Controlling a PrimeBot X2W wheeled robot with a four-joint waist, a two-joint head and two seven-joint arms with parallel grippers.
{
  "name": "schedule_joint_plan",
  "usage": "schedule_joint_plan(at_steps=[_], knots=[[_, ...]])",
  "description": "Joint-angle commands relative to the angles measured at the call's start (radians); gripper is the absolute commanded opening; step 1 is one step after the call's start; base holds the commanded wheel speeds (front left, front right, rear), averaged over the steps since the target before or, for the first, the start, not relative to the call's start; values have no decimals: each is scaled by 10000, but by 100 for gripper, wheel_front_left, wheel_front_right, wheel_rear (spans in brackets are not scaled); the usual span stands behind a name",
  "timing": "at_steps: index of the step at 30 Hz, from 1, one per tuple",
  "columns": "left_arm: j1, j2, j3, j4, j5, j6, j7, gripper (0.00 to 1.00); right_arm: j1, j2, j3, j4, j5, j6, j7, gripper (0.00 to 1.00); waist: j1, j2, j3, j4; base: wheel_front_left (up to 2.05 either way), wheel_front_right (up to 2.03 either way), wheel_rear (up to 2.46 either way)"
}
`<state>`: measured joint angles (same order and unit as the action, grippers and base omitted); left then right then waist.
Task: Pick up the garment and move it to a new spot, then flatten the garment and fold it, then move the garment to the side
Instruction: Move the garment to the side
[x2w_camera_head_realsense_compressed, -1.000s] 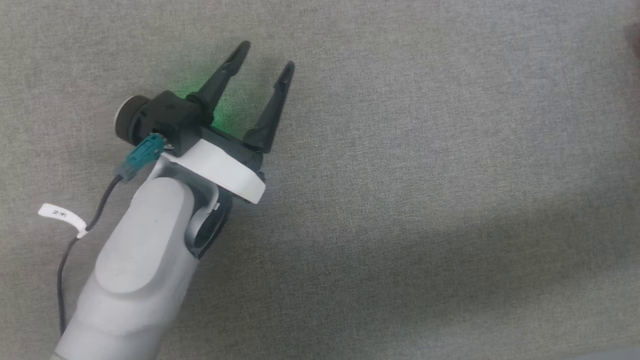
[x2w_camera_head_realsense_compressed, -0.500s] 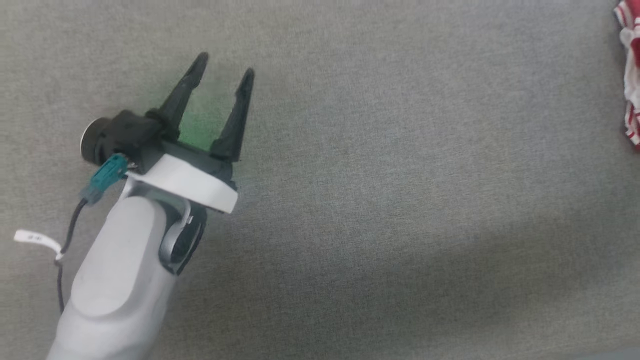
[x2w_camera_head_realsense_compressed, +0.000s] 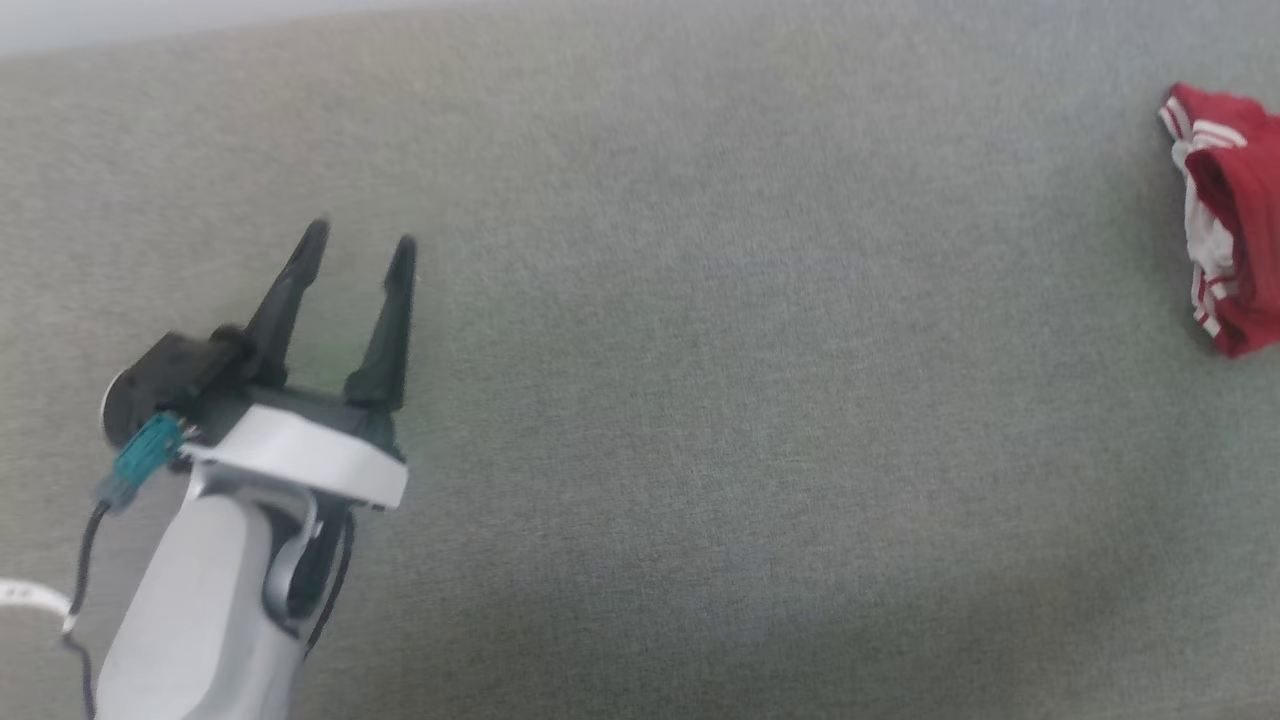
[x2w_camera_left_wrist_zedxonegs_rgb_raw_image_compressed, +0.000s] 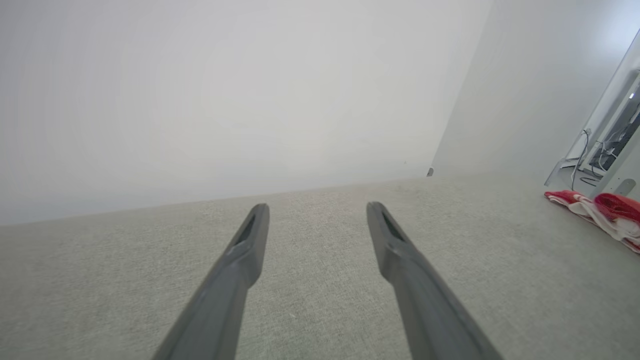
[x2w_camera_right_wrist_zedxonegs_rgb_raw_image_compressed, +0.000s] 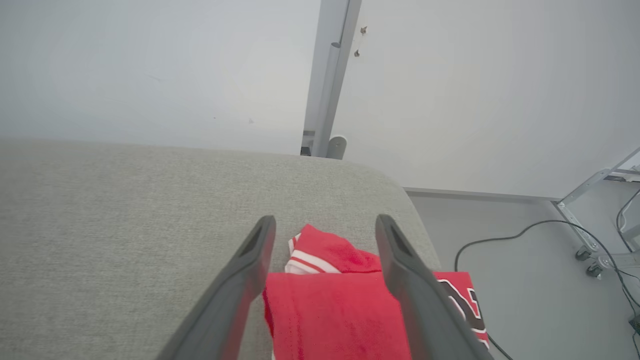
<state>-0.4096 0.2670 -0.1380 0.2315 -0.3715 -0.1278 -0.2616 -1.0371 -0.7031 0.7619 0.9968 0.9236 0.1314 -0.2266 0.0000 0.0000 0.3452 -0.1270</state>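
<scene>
Leftmost, the left gripper (x2w_camera_head_realsense_compressed: 361, 233) hovers over the grey woven fabric surface (x2w_camera_head_realsense_compressed: 700, 400), its two long dark fingers spread wide and holding nothing. Far to the right, the folded red jersey-style garment (x2w_camera_head_realsense_compressed: 1230, 260) with white-and-red striped trim lies near the surface's rounded corner. Above it, the right gripper (x2w_camera_right_wrist_zedxonegs_rgb_raw_image_compressed: 325, 220) is likewise spread wide, gripping nothing.

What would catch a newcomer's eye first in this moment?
The red garment, white striped trim showing, lies at the far right of the plain grey fabric surface. In the right wrist view the open right gripper frames it, a dark numeral showing. The left gripper, open and empty, hovers at the lower left in the head view.
</scene>
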Motion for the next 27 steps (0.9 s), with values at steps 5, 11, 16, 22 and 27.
schedule_joint_plan(at_steps=[5,11,16,22,27], knots=[[770,-77,437,-95,-170,2,-37,100,835,384,-26,-268,-3,-15,-336,100,0,0,-712,285,0,0,0],[1735,-112,1058,-145,-311,-8,-37,100,2009,700,-1037,-1169,-575,-15,-379,100,0,0,-1323,449,0,0,0],[2521,-153,1656,-264,-308,-13,-39,100,3396,1074,-2622,-2245,-1663,-15,-385,100,0,0,-1799,553,0,0,0],[3281,-323,2228,-534,-207,-20,-37,100,5169,1684,-4534,-3627,-3156,-15,-383,100,0,0,-2230,703,0,0,0],[3824,-448,2593,-707,-190,-23,-37,100,6457,2169,-5746,-4817,-4304,-15,-377,100,0,0,-2509,807,0,0,0]])
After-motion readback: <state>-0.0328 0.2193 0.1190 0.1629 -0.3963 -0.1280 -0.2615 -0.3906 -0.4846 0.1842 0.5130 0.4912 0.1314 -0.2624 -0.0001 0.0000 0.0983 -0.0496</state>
